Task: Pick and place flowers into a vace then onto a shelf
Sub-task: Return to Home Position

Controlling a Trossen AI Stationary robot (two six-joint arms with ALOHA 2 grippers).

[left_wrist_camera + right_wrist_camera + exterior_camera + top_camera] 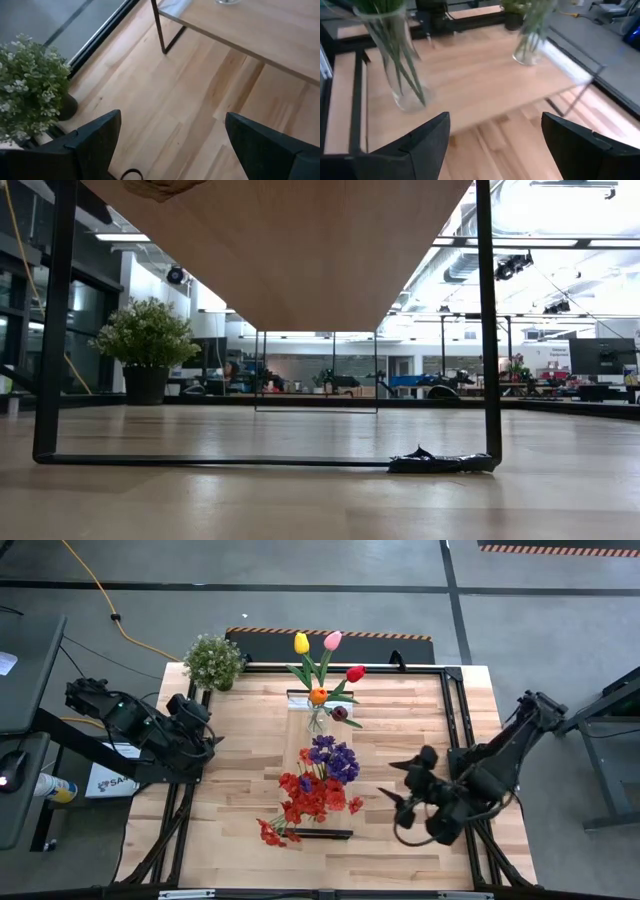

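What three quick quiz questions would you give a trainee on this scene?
1. True or false: the tulip vase and the other vase both stand on the shelf.
2. What stands at the far left corner of the table? A. a potted plant B. a mug C. a box
3. Fill in: the left gripper and the right gripper are both ___, holding nothing.

Key: 1 true; 2 A; 3 open.
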